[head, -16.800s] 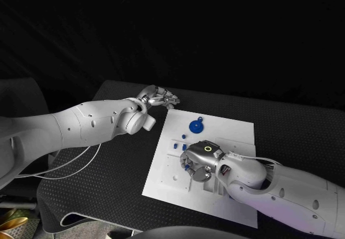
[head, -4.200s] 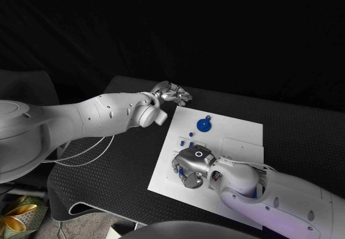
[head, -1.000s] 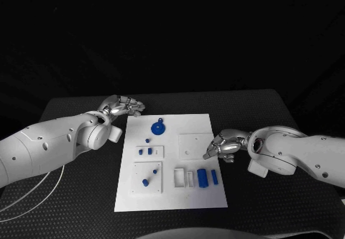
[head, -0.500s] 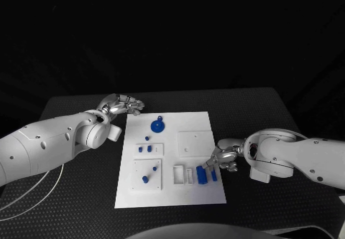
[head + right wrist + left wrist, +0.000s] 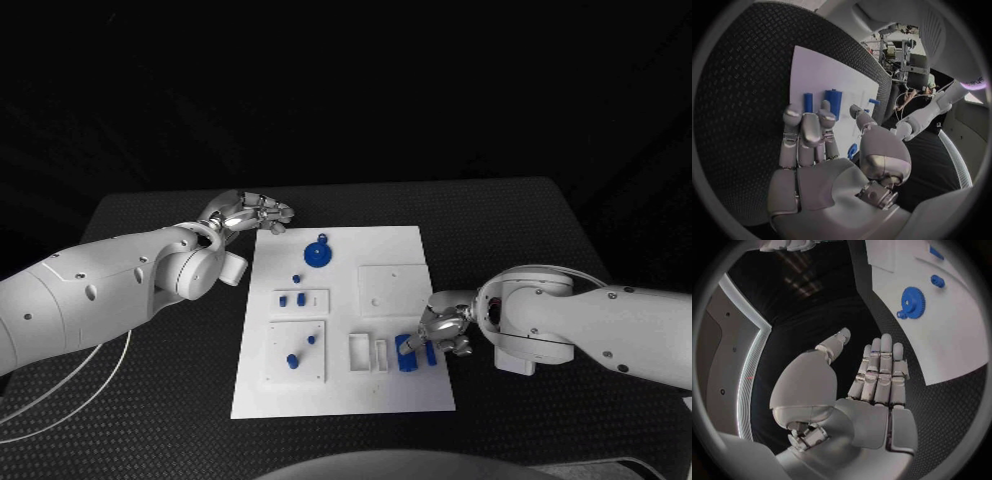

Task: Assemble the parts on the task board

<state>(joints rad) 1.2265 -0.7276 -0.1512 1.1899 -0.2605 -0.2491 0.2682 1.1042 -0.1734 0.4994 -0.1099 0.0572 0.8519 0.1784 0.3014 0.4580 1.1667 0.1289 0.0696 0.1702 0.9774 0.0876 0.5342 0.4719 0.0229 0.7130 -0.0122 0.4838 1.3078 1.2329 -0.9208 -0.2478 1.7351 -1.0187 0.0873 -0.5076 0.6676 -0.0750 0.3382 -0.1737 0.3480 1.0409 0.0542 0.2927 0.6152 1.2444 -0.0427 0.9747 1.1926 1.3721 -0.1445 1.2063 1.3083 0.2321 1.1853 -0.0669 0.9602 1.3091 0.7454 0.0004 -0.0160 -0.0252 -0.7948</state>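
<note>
The white task board [image 5: 346, 395] lies in the middle of the black table. On it are a blue gear [image 5: 317, 253], small blue pieces [image 5: 293, 299], two blue pegs [image 5: 300, 353] in a square plate, and two blue cylinders [image 5: 405, 354] near the board's right edge. My right hand [image 5: 444, 328] hovers at that edge, its fingers stretched out over the cylinders [image 5: 834, 100] and holding nothing; I cannot tell whether the fingertips [image 5: 825, 107] touch them. My left hand [image 5: 248, 212] stays off the board's far left corner, flat and empty [image 5: 873, 390], with the gear [image 5: 911, 301] beyond it.
A plain white square plate [image 5: 389, 290] sits on the board just beyond my right hand. Empty white slots [image 5: 369, 353] lie beside the cylinders. Black table surface [image 5: 159, 380] surrounds the board on all sides.
My right hand has moved along the board's right edge toward the near side, over to the two blue cylinders. The left hand has stayed where it was.
</note>
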